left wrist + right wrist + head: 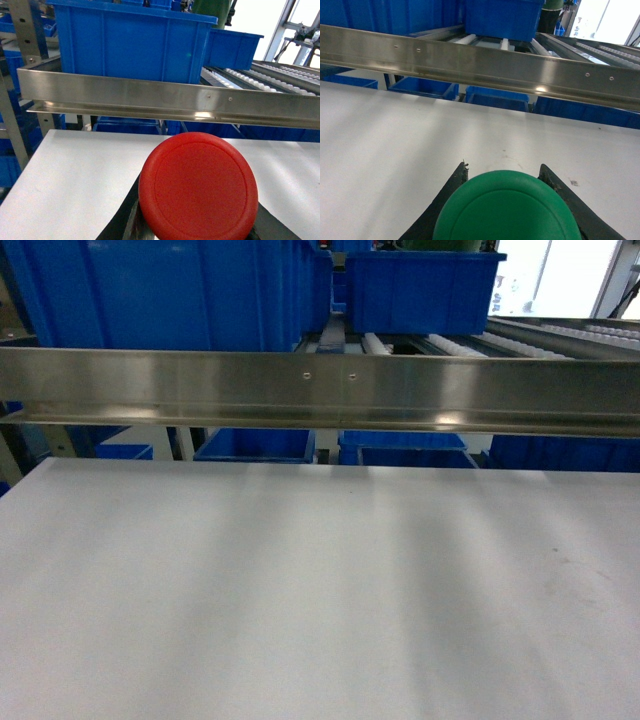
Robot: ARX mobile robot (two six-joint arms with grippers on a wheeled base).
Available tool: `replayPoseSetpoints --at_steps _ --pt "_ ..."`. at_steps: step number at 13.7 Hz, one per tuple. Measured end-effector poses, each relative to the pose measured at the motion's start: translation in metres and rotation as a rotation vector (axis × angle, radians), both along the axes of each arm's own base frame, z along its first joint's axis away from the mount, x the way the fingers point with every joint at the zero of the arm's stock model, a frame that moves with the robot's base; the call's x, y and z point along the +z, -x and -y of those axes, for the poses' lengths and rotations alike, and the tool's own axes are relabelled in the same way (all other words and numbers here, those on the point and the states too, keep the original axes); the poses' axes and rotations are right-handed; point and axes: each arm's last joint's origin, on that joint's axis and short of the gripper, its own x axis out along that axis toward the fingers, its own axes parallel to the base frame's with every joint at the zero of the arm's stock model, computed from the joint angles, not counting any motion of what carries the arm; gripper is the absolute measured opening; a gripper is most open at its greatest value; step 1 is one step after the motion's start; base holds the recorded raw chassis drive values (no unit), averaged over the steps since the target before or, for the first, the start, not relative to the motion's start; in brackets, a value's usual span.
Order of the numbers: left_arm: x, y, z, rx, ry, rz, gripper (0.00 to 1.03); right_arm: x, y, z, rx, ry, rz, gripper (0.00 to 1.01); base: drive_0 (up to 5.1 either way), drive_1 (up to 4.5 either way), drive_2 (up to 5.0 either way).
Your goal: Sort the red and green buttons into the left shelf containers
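A red button [198, 186] is gripped by the left end effector [195, 227], a green button [507, 207] by the right end effector [506, 210], and either could be knocked loose if the steel rail [150, 97] is clipped.

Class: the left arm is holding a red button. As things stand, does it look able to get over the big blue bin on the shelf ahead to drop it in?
Probably yes. The red button sits in the left gripper, and the blue bin stands ahead. The steel rail crosses lower, so the arm must lift over it.
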Motion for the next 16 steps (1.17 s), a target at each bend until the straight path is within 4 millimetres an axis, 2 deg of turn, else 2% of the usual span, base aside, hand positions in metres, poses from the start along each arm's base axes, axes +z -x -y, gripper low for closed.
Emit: replayPoseSetpoints --at_steps 16 --pt "-0.0003 0.0000 0.0000 0.000 -0.001 -0.002 0.25 -0.0004 0.0000 0.0000 0.000 0.000 0.001 0.34 -4.9 2.15 2.7"
